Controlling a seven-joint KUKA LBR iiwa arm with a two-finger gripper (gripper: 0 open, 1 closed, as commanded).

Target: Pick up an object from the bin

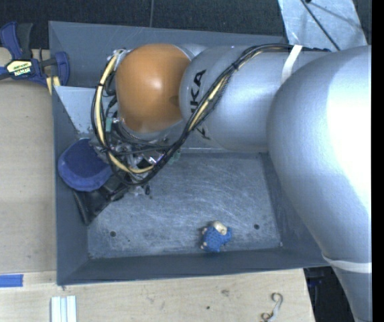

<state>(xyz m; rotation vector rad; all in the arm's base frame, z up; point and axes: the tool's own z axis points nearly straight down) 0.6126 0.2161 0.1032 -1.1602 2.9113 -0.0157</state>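
The gripper [119, 177] is down at the left end of the bin [178, 263], tucked under the wrist's orange cover [150, 87] and a tangle of yellow and black cables [133, 161]. From here I cannot tell whether it is wide, narrow or holding anything. Just beside it, against the left wall, sits a blue cup-like round thing [81, 166], with a dark shape [92, 205] under it that I cannot make out. Well apart, near the front wall, lies a small blue and yellow object [214, 237] on the scratched floor. The silver arm [259, 106] covers the bin's right side.
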